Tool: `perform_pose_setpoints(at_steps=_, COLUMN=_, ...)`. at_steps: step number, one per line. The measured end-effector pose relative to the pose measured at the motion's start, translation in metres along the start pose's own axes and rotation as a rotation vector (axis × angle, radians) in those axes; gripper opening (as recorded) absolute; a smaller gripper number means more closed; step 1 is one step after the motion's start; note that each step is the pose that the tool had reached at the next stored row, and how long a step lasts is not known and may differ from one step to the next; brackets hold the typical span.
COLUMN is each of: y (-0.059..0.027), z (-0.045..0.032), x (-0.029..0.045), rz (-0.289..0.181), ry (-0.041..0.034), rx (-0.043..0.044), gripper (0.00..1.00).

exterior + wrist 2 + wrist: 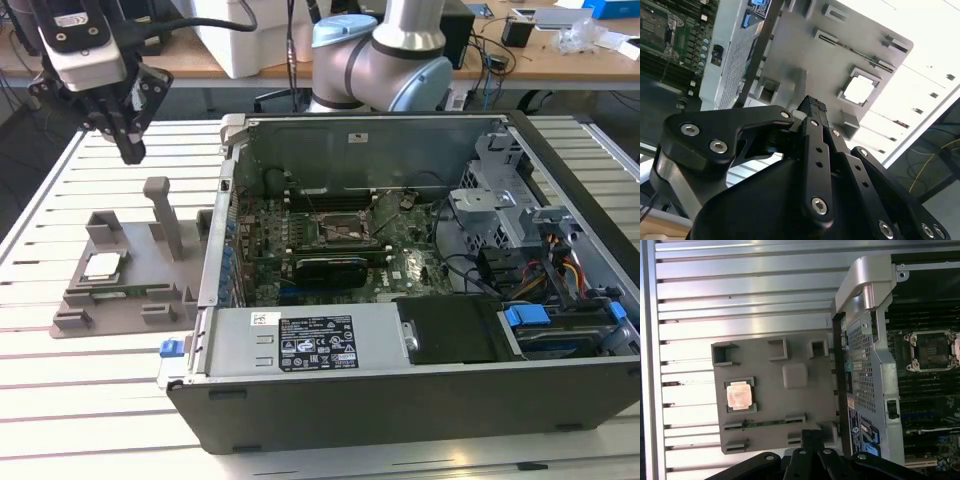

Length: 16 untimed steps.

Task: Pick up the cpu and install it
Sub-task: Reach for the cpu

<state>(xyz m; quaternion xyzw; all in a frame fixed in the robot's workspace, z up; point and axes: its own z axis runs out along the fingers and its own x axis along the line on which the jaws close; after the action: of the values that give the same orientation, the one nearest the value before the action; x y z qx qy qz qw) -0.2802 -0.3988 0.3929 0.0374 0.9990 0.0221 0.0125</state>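
Note:
The cpu [103, 266] is a small square chip with a pale metal top, lying flat in a recess of the grey moulded tray [130, 300] on the exterior view's left. It appears in both wrist views as a pale square [739, 394] [860, 90]. My gripper [132, 150] hangs well above the tray's far end, shut with nothing between its fingers, and its black fingers meet in both wrist views [811, 434] [812, 104]. The open cpu socket [345, 230] sits on the motherboard inside the case.
The open computer case [400, 400] lies on the slatted metal table [90, 400], right beside the tray. The tray has a tall upright post [165, 215]. Inside the case are a black expansion card [330, 268], cables and drive bays. The arm's base [385, 60] stands behind the case.

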Motion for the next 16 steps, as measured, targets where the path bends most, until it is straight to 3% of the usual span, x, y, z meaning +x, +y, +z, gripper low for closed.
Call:
perform_pose_setpoints(at_steps=5, y=-0.0010, z=-0.0002, x=0.0126, rz=0.000, ry=0.0000, rx=0.0000, gripper=0.11)
perform_pose_setpoints(at_steps=7, y=-0.0016, z=-0.0004, x=0.0221, rz=0.000, ry=0.0000, rx=-0.0001, gripper=0.11)
perform_pose_setpoints(at_steps=8, y=-0.0023, z=-0.0007, x=0.0304, rz=0.000, ry=0.0001, rx=0.0000, gripper=0.11)
perform_pose_setpoints(at_steps=16, y=-0.0043, z=-0.0014, x=0.0571, rz=0.000, ry=0.0002, rx=0.0001, gripper=0.11)
